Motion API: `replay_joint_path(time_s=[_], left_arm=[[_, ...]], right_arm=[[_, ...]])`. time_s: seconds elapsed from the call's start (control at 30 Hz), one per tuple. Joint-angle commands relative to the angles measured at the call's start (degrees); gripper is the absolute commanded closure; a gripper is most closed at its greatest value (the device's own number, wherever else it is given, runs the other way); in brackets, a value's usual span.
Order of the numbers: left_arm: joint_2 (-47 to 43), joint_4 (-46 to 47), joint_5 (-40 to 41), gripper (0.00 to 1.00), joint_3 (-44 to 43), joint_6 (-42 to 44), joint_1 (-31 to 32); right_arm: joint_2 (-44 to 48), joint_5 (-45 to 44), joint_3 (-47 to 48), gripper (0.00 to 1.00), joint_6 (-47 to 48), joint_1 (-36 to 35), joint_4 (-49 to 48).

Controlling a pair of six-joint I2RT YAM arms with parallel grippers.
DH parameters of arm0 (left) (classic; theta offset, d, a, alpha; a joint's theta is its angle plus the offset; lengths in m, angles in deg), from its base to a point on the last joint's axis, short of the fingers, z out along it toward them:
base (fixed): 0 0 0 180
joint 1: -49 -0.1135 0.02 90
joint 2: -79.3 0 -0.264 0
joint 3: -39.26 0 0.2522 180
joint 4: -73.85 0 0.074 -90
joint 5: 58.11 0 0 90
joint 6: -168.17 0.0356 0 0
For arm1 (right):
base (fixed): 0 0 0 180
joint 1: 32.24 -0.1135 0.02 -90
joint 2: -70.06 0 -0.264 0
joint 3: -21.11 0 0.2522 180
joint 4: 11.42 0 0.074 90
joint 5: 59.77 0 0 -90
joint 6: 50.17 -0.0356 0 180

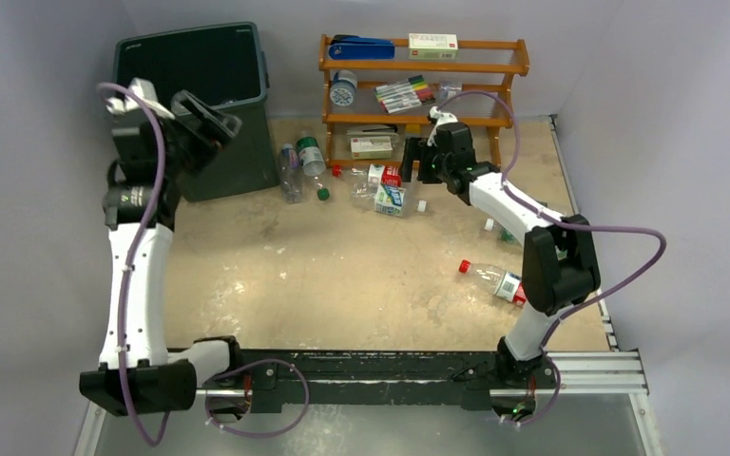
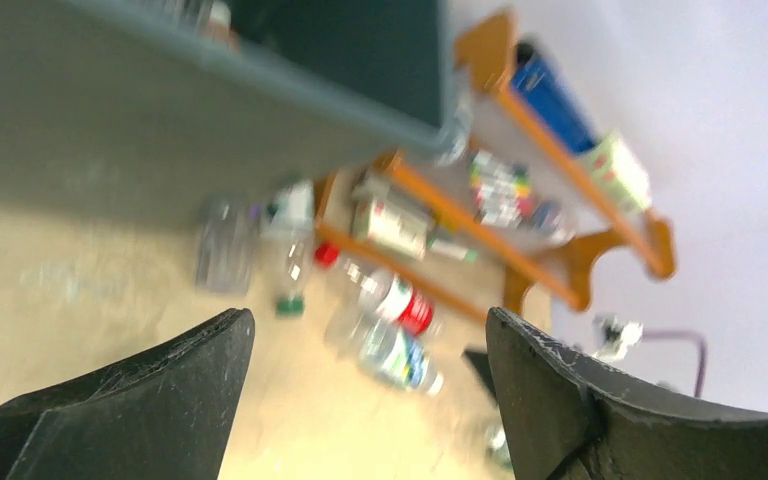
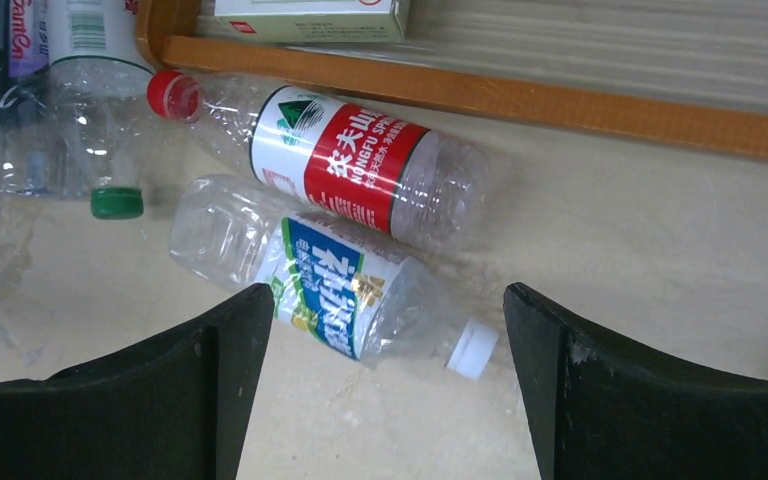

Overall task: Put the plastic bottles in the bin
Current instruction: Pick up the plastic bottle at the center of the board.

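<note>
The dark bin (image 1: 200,104) stands at the far left. My left gripper (image 1: 211,119) hangs by its front rim, open and empty; its blurred wrist view shows the bin wall (image 2: 160,130) and the left gripper (image 2: 370,400) holding nothing. Bottles lie in front of the rack: a blue-label one (image 3: 330,285) (image 1: 392,199), a red-label one (image 3: 360,160) (image 1: 385,176), and a green-cap one and a purple-label one beside the bin. My right gripper (image 3: 385,370) (image 1: 409,161) is open just short of the blue-label bottle, not touching it. A red-cap bottle (image 1: 494,278) lies at the right.
An orange wooden rack (image 1: 423,85) at the back holds boxes, marker pens, a small round tub and a blue stapler; its bottom board (image 3: 560,110) runs just behind the bottles. Another bottle (image 1: 504,233) is partly hidden behind the right arm. Walls close in the table.
</note>
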Motion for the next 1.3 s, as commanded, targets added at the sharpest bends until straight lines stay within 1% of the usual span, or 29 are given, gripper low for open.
replay_joint_path(time_s=[0.0,0.13,0.23,0.37,0.53,0.67,0.8,0.9,1.27], left_arm=[[-6.50,-2.81,3.83,0.14,10.01,1.94,3.66],[-11.61,-7.45,3.92,0.14,14.04,3.59,4.19],[-14.01,-10.42,3.73,0.14,15.08,4.45,4.34],[-16.09,-12.62,4.53,0.13,17.06,5.06,5.13],[-17.29,-12.39,4.15,0.13,19.61,4.65,5.16],[-17.34,-12.40,4.17,0.13,19.97,4.78,5.27],[-17.36,-12.34,4.15,0.13,20.27,4.73,5.26],[-17.47,-12.30,4.10,0.13,20.71,4.71,5.27],[-18.27,-12.37,3.99,0.13,21.63,4.65,5.27]], right_arm=[[-3.78,4.51,0.80,0.13,5.04,0.17,-6.55],[-6.78,7.09,2.06,0.14,5.93,0.17,-5.64],[-7.14,8.11,0.39,0.14,6.09,0.17,-6.65],[-5.86,10.11,-3.60,0.14,5.30,0.06,-10.62],[-2.57,13.54,-10.43,0.15,3.97,-0.20,-14.39],[-0.34,14.32,-15.28,0.15,3.54,-1.15,-15.91],[1.93,14.20,-18.47,0.18,3.42,-2.38,-17.37],[1.98,13.84,-18.39,0.22,3.86,-3.47,-16.16],[1.31,8.14,-18.60,0.31,3.75,-8.92,-11.65]])
